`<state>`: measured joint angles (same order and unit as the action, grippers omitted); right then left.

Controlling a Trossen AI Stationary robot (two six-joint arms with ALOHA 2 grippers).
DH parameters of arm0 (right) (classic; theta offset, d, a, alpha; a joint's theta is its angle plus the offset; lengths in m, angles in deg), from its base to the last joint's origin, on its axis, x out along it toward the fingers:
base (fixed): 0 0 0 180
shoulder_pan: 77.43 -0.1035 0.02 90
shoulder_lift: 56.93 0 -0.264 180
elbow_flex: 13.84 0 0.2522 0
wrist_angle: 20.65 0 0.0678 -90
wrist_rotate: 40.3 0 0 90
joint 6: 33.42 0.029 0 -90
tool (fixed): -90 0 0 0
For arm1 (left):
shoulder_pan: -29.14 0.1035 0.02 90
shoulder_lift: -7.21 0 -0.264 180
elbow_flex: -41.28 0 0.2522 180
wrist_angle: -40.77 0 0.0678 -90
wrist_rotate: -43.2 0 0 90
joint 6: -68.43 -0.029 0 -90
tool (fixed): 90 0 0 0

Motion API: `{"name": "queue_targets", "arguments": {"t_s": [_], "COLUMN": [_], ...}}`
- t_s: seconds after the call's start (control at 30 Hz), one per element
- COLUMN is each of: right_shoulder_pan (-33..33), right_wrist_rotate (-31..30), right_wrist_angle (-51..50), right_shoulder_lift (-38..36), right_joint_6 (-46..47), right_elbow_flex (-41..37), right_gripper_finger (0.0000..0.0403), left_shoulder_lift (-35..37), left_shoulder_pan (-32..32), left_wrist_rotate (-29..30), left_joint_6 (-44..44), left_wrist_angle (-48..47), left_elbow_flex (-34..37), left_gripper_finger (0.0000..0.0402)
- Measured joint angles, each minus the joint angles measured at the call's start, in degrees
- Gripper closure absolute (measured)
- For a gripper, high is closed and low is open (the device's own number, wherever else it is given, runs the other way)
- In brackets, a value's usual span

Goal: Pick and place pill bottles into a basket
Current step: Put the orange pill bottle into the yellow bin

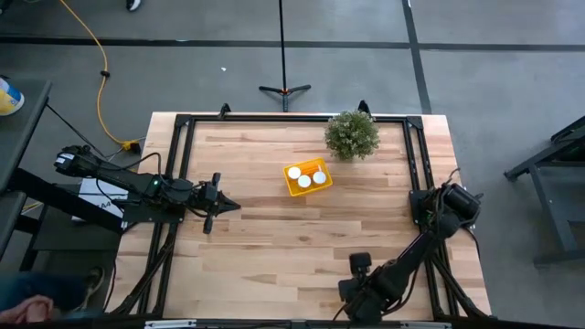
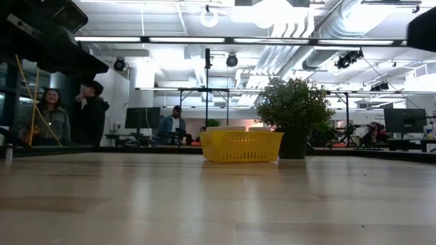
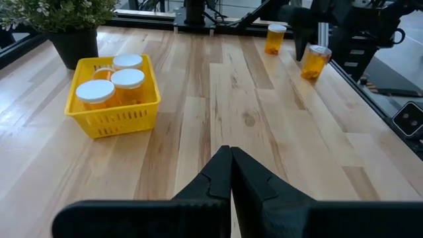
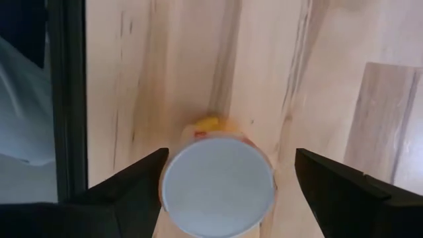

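The yellow basket stands mid-table on its base with three white-capped orange pill bottles upright inside. Two more pill bottles stand on the wood at the table's near right: one apart, the other under my right gripper. That gripper points straight down and is open, one finger on each side of the white cap. My left gripper is shut on nothing and hovers over the table's left part. My right gripper comes at the pill bottle from above, its fingers level with the cap. One finger sits right at the cap's rim; whether it touches I cannot tell. The other finger stands clear of the cap.
A bushy potted plant stands just behind the basket at the far edge. A black frame rail runs beside the bottle under my right gripper. Bare wood lies between basket and near edge. People stand in the room beyond the table.
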<state>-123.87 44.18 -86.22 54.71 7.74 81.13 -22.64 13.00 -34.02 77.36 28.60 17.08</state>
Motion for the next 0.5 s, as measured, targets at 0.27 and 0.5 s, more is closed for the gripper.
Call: {"name": "queue_targets", "arguments": {"t_s": [0.27, 0.5], "right_shoulder_pan": [0.96, 1.05], "right_wrist_rotate": [1.66, 2.04], "right_wrist_angle": [0.07, -0.07], "right_shoulder_lift": [0.00, 0.00], "right_joint_6": [-1.10, -2.22], "right_elbow_flex": [0.00, 0.00], "right_gripper_finger": [0.0114, 0.0154], "left_shoulder_lift": [-0.01, 0.00], "left_shoulder_pan": [0.00, 0.00], "left_wrist_rotate": [0.18, 0.28], "left_joint_6": [0.39, 0.39], "left_wrist_angle": [0.02, 0.02], "left_elbow_flex": [0.00, 0.00], "left_gripper_finger": [0.0355, 0.0355]}}
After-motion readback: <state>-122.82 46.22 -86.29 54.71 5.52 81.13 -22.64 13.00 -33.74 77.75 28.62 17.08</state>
